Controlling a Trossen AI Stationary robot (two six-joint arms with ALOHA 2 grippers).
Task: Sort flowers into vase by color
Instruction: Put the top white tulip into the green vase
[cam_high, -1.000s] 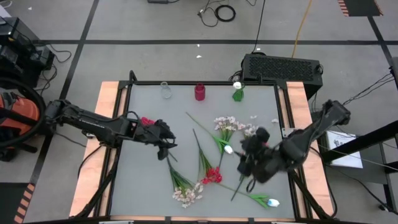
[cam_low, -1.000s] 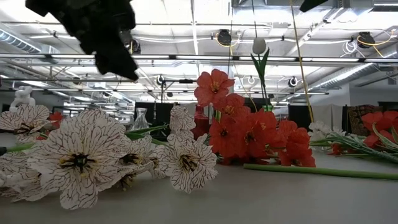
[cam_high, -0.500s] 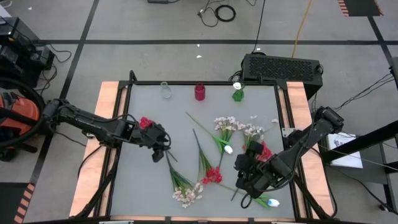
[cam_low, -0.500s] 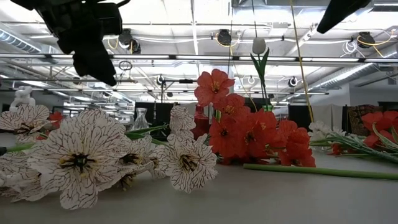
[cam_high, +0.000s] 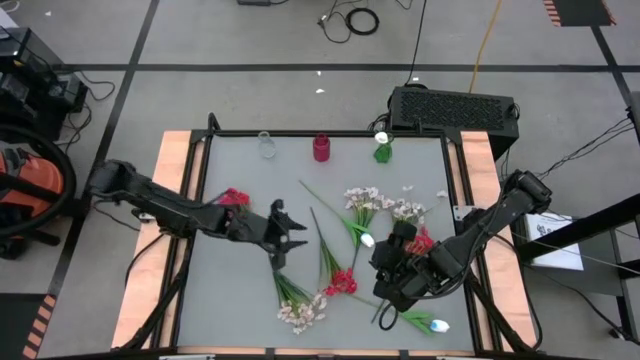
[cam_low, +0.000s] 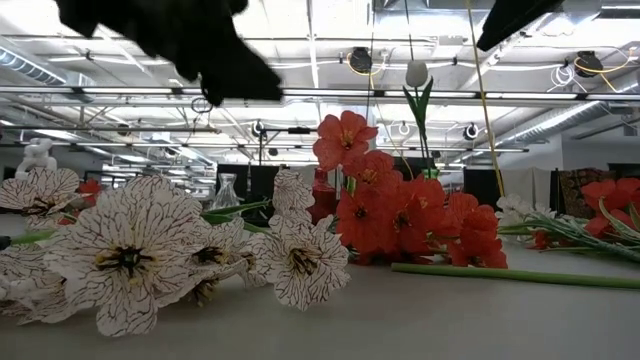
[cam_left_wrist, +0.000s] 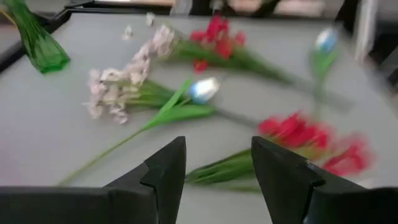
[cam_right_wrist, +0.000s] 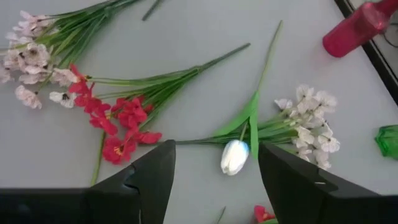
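The left claw (cam_high: 287, 232) hovers over the middle of the table (cam_high: 230, 300), fingers apart, holding nothing. Just to the right of it lie a red flower (cam_high: 341, 282) and a white tulip (cam_high: 367, 240); a pale blossom bunch (cam_high: 300, 314) lies nearer the front edge. The right claw (cam_high: 392, 275), fingers also apart and empty, hovers beside another red flower (cam_high: 422, 241). Three small vases, clear (cam_high: 266, 145), red (cam_high: 321, 148) and green (cam_high: 382, 151), stand at the far edge.

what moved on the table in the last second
The left gripper swung from near the table's left side toward the centre, open and empty. The right gripper sank and moved slightly toward the front, also open and empty. The flowers and the three vases stayed put.
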